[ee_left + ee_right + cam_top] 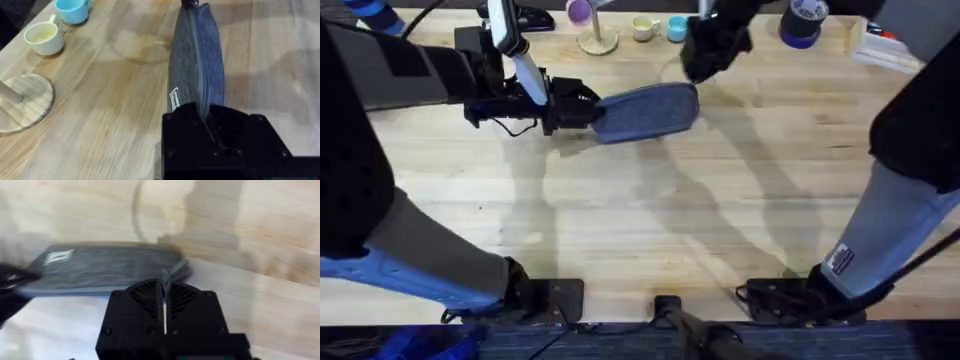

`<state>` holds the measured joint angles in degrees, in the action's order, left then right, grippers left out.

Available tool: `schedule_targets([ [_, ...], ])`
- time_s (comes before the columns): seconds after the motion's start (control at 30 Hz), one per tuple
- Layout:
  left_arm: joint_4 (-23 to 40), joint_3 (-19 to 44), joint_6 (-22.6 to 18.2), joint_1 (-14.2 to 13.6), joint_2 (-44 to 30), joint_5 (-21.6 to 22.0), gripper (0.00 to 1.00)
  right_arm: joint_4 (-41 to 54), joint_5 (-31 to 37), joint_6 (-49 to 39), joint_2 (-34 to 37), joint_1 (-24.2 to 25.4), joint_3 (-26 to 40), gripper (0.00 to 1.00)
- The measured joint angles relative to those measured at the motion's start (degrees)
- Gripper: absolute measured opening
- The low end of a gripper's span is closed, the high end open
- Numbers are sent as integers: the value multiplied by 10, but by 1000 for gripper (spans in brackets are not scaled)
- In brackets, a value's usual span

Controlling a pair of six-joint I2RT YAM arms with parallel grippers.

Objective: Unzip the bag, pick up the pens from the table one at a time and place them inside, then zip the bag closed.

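The blue-grey bag is held up over the wooden table, at the back and just left of centre. Its zipper runs closed along its length. My left gripper is shut on the bag's left end, and in the left wrist view its fingers clamp that end. My right gripper hovers just behind the bag's right end with its fingers together and nothing clearly between them. In the right wrist view the bag lies just beyond this gripper, a small grey pull tab at its near end. The pens are partly in view.
Along the back edge stand a cream cup, a blue cup, a round wooden stand and a purple tape roll. A white tray sits at the back right. The front half of the table is bare wood.
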<state>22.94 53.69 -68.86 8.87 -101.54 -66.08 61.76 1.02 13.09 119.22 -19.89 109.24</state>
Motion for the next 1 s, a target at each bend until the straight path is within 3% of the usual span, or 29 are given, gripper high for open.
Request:
schedule_targets([
  [0.2,2,0,0,0,0,4,43,-19,40,3,0,62,-22,35],
  [0.4,2,0,0,3,0,6,43,-68,52,17,0,110,-91,33],
  [0.53,2,0,0,3,0,6,43,-78,52,22,0,106,-123,34],
  [0.8,2,0,0,3,0,6,42,-49,50,18,-4,97,-123,33],
  [1.0,2,0,0,3,0,7,43,10,50,-29,-72,71,-109,53],
])
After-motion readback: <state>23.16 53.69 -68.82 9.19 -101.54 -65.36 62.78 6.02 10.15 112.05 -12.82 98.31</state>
